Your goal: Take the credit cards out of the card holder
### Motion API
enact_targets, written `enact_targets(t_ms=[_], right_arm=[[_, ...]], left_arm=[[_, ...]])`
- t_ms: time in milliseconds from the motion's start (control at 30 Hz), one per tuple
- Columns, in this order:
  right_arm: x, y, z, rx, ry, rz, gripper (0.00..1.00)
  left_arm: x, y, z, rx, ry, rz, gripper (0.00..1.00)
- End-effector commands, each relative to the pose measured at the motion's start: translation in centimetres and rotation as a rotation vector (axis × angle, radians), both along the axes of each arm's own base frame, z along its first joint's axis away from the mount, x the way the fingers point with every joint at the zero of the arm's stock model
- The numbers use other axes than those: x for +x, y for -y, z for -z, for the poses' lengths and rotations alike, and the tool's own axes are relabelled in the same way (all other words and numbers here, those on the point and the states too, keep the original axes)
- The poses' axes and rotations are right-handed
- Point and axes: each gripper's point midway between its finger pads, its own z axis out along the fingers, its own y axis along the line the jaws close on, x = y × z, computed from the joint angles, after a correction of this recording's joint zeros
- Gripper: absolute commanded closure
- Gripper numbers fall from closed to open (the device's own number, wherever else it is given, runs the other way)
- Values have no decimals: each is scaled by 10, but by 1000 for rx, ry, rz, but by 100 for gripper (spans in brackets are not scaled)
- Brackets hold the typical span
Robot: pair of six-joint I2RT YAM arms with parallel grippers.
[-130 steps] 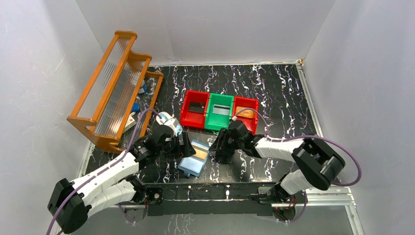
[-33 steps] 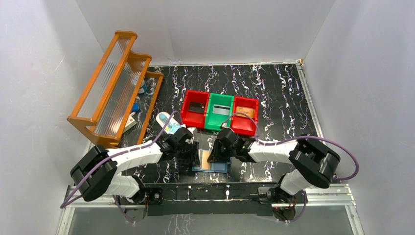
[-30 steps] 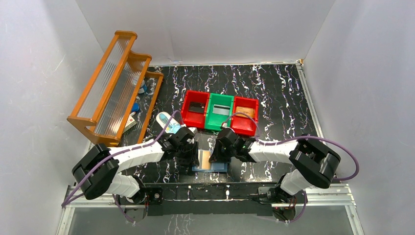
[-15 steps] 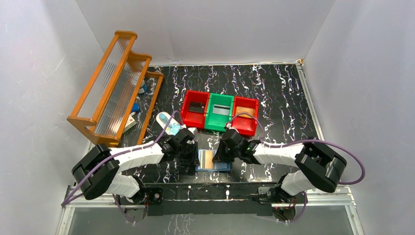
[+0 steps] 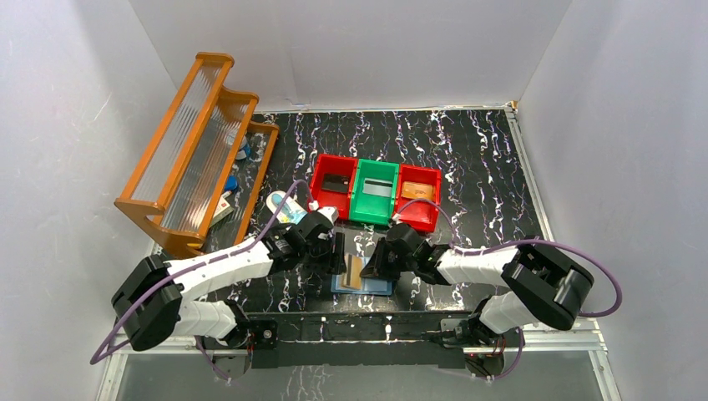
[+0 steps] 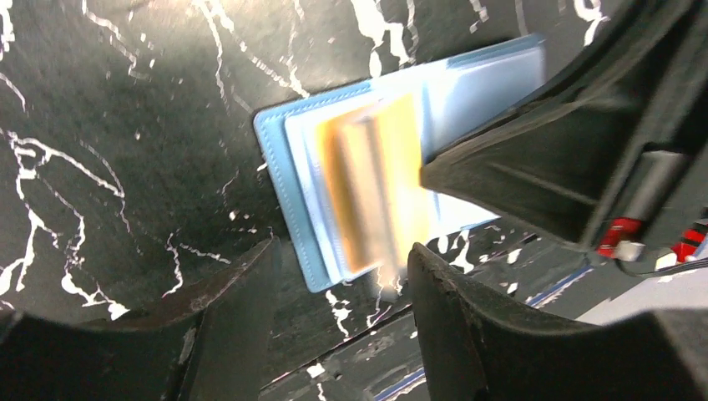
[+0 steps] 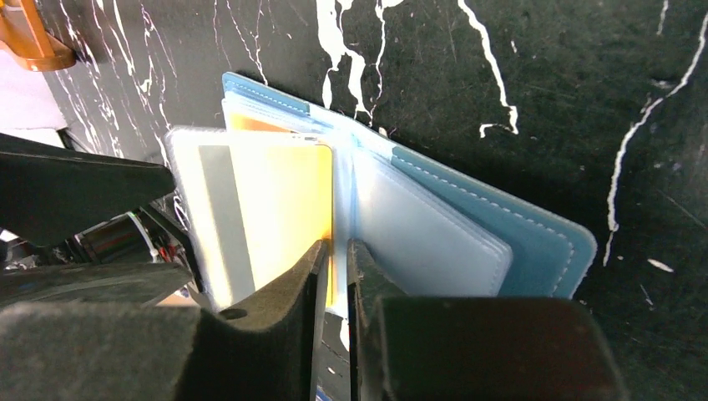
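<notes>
The blue card holder (image 5: 367, 284) lies open on the black table near the front edge, between both grippers. A tan-orange credit card (image 7: 275, 196) with a grey stripe sits in one clear leaf, which stands tilted up; this card (image 6: 376, 192) is blurred in the left wrist view. My left gripper (image 6: 341, 251) hovers open over the holder's (image 6: 280, 167) left corner, holding nothing. My right gripper (image 7: 334, 251) is over the holder's (image 7: 534, 242) middle fold, its jaws a narrow slit apart beside the leaf's edge. Further cards lie in the bins: black (image 5: 336, 184), grey (image 5: 377, 188), tan (image 5: 420, 194).
Two red bins (image 5: 316, 196) (image 5: 436, 200) flank a green bin (image 5: 361, 205) just behind the holder. A white-and-blue oval case (image 5: 284, 209) lies by the left arm. An orange wooden rack (image 5: 196, 142) with small items stands at the left wall.
Both grippers have closed narrower. The leaf with the tan-orange card has swung up from lying flat. The left gripper has drawn back a little and the right one has shifted toward the front edge.
</notes>
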Motion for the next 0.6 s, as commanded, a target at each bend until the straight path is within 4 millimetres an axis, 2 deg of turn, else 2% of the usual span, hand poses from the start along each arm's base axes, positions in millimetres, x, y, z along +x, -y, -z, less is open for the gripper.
enact_targets(t_ms=[0, 200, 433, 567], right_arm=[[4, 0, -6, 35, 5, 17, 77], [3, 5, -3, 54, -3, 31, 77], [3, 6, -6, 81, -6, 39, 76], [1, 8, -4, 106, -19, 57, 76]], left_arm=[[13, 2, -11, 26, 51, 0, 44], [7, 22, -2, -49, 5, 45, 46], [2, 26, 6, -95, -29, 15, 45], [-2, 31, 13, -118, -57, 19, 53]])
